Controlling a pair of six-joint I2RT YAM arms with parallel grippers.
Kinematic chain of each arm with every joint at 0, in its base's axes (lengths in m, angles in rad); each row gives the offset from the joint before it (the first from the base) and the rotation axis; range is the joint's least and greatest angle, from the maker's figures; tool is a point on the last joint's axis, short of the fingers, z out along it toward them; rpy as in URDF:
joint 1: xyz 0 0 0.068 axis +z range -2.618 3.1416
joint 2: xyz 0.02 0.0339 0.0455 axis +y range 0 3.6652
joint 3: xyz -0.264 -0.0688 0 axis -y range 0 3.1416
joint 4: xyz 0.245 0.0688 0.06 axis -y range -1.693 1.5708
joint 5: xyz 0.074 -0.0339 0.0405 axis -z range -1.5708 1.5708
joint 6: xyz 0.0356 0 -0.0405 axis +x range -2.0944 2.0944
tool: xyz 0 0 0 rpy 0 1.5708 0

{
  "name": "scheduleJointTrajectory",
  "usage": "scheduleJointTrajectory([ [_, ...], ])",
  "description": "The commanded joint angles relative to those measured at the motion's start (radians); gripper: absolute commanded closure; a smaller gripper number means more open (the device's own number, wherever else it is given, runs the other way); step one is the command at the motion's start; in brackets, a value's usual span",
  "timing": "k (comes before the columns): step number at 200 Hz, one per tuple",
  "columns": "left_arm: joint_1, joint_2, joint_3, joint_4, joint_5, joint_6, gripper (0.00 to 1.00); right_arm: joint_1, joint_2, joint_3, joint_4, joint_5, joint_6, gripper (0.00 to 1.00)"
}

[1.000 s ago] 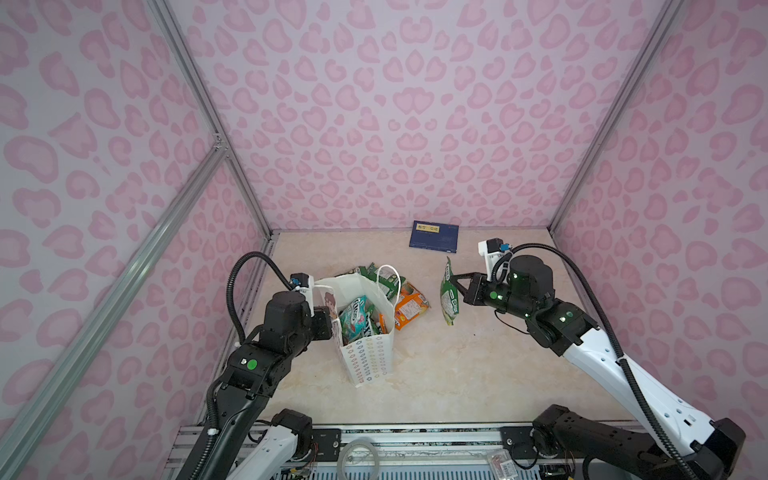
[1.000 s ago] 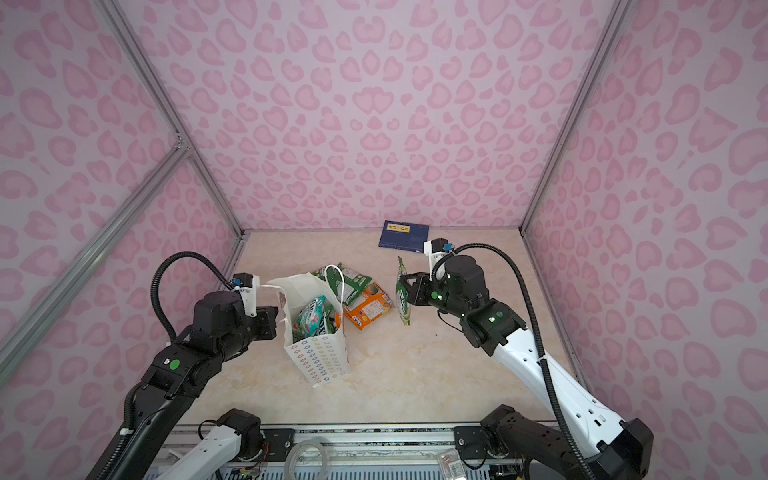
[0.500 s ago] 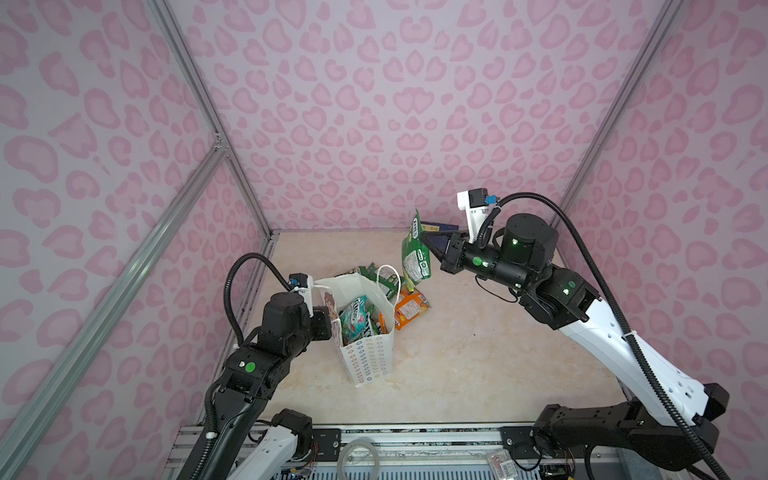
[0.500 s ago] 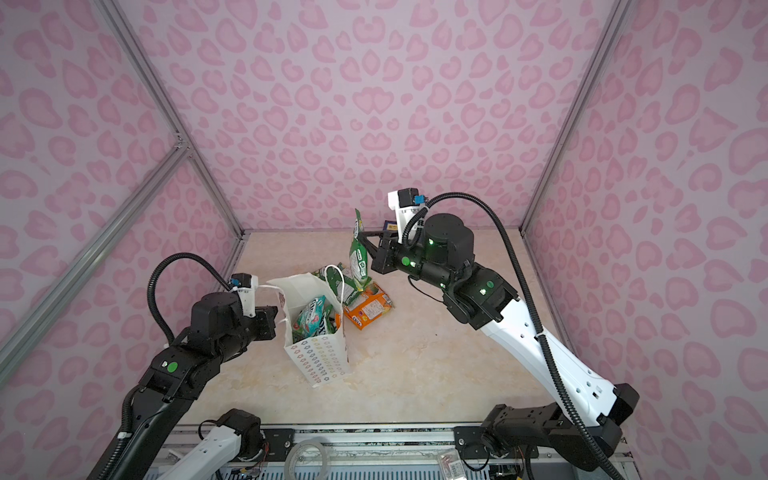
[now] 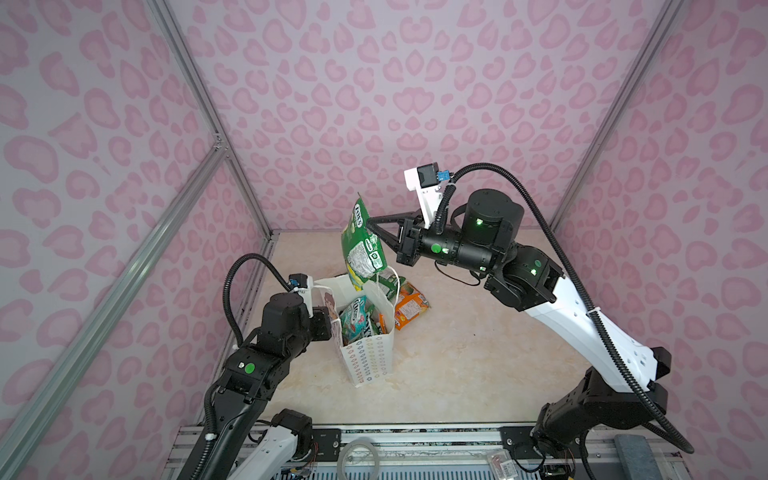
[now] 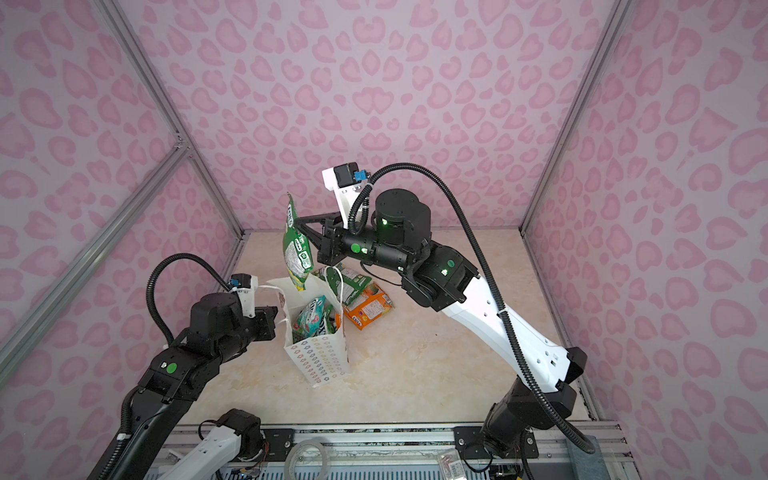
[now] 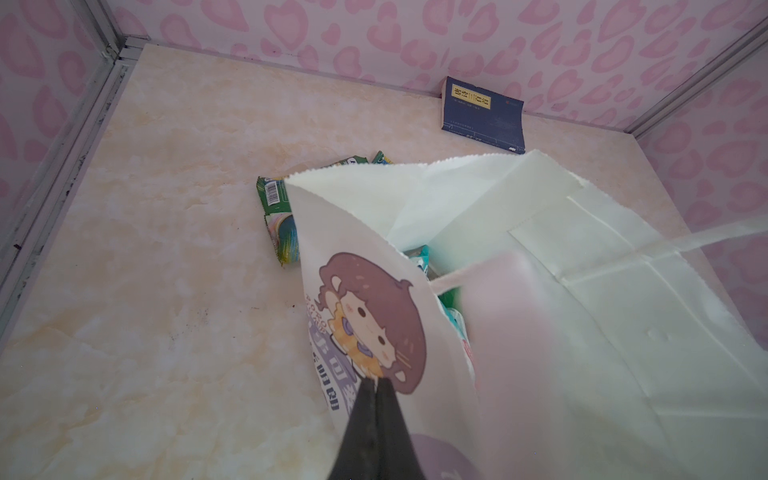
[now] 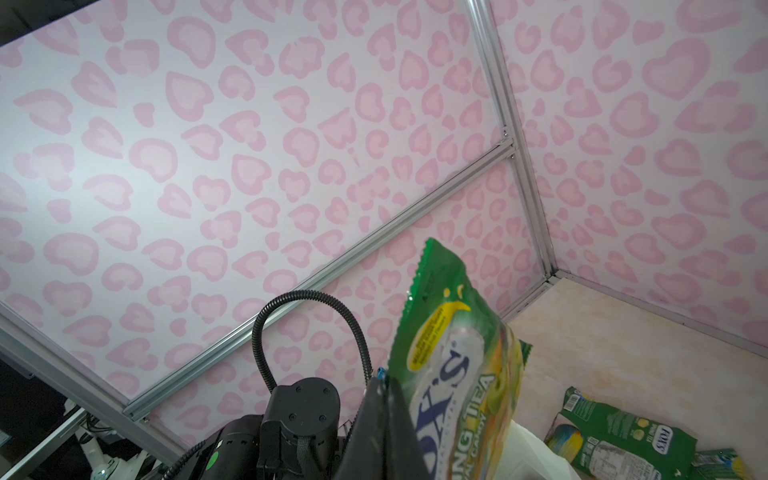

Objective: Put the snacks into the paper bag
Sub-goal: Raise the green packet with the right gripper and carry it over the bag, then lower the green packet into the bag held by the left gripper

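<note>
1 raised right tool [image 5: 368, 225] dangles pouch [image 5: 360, 253] above paper bag [image 5: 370, 361].

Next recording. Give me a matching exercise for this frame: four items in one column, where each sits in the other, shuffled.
Items:
1. green tea-candy pouch
2. orange pouch
3. teal pouch
4. dark blue flat box

Places:
A. inside the paper bag
B. by the back wall
C. on the table beside the bag
D. hanging from the right gripper

Pairs: 1-D, 2-C, 3-A, 4-B

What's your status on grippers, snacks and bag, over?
Left gripper shut on paper bag wall. Right gripper shut on green pouch, hanging over bag mouth. Nothing blocking.
</note>
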Motion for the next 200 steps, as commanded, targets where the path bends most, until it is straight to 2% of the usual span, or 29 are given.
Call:
scheduleJointTrajectory([
  [1,0.001,-0.002,-0.003,0.023,0.001,0.009,0.94,0.014,0.02,-0.008,0.032,-0.034,0.006,1.0],
  [102,0.009,-0.001,-0.002,0.023,0.01,0.009,0.94,0.017,-0.032,-0.356,0.106,-0.033,0.094,1.0],
  [176,0.008,0.004,-0.001,0.024,0.012,0.009,0.94,0.019,-0.046,-0.436,0.093,0.021,0.083,1.0],
  [200,0.008,-0.001,-0.003,0.023,0.005,0.009,0.94,0.021,-0.048,-0.469,0.084,0.07,0.077,1.0],
])
